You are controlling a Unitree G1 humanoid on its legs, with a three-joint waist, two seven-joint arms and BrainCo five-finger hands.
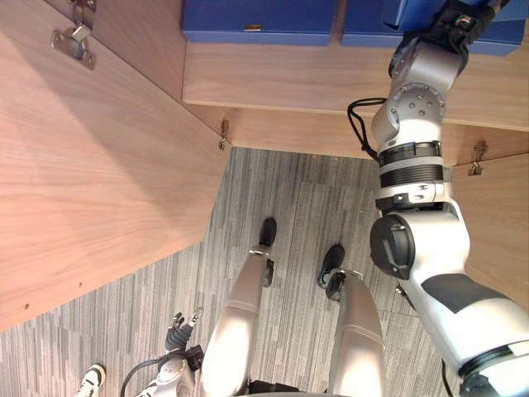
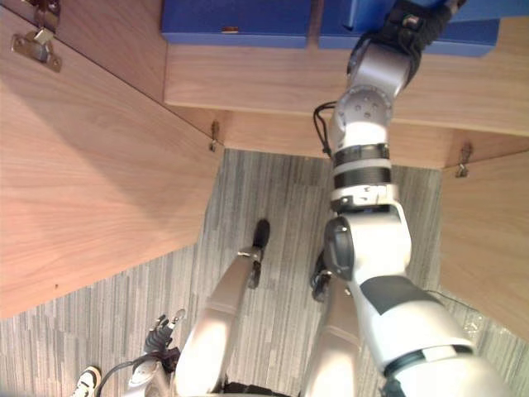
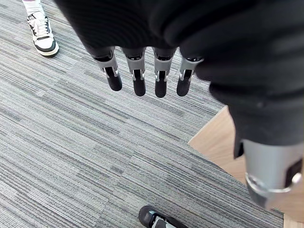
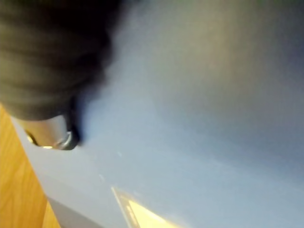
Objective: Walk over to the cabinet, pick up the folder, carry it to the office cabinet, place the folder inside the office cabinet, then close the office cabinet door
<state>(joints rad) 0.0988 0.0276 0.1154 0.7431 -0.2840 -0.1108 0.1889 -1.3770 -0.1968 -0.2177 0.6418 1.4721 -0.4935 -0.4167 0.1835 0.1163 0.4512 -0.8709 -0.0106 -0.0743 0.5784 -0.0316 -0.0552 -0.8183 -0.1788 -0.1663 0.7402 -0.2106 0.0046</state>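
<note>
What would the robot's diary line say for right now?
right hand: at blue folder on cabinet shelf | left hand: open, low over carpet | cabinet door: open

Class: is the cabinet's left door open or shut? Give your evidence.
Open. The left door stands out over the carpet, its hinge plate bare, and the shelf with blue folders is exposed.
</note>
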